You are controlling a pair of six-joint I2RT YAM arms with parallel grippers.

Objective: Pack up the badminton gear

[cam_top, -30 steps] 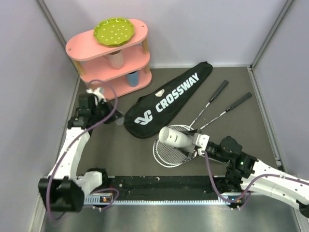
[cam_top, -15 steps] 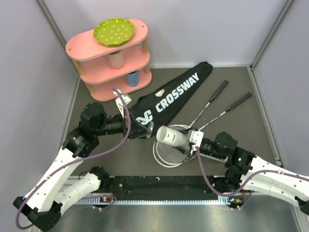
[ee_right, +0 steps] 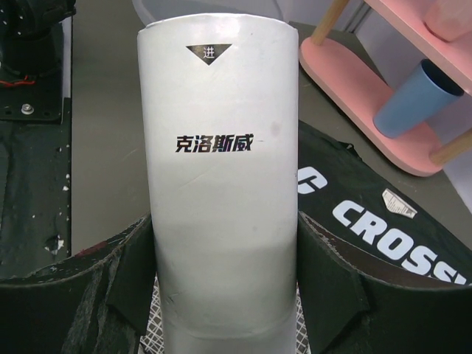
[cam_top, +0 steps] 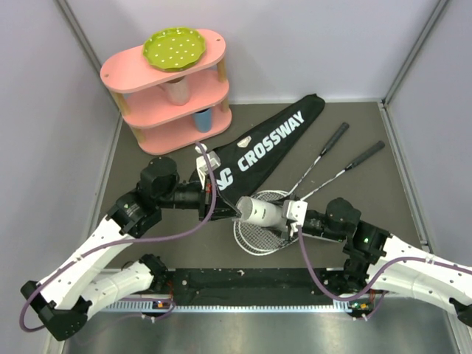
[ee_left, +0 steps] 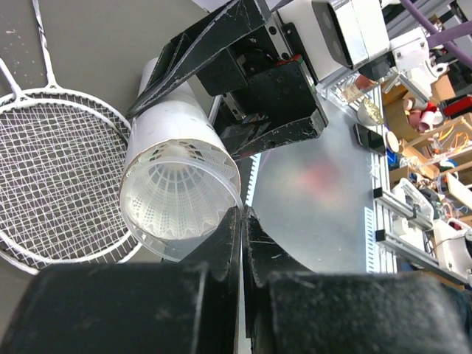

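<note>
My right gripper (cam_top: 289,216) grips the long white tube (cam_top: 262,212) and holds it over the racket heads (cam_top: 254,234). Its fingers (ee_right: 335,287) clamp both sides of the tube (ee_right: 221,184). My left gripper (cam_top: 230,206) is at the tube's open end, jaws shut, with a clear plastic lid pinched between them. In the left wrist view its tips (ee_left: 242,215) touch the rim of the tube (ee_left: 177,140), and a white shuttlecock (ee_left: 173,195) sits inside. The two rackets' black handles (cam_top: 335,136) point to the back right. The black CROSSWAY bag (cam_top: 265,144) lies flat behind.
The pink three-tier shelf (cam_top: 147,74) stands at the back left with the green dotted plate (cam_top: 173,48) on top and a blue cup (cam_top: 203,119) on a lower tier. Grey walls close the table on the left, back and right.
My left arm has swung from beside the shelf to the right, up to the tube's open end. My right gripper has shifted the tube slightly left.
</note>
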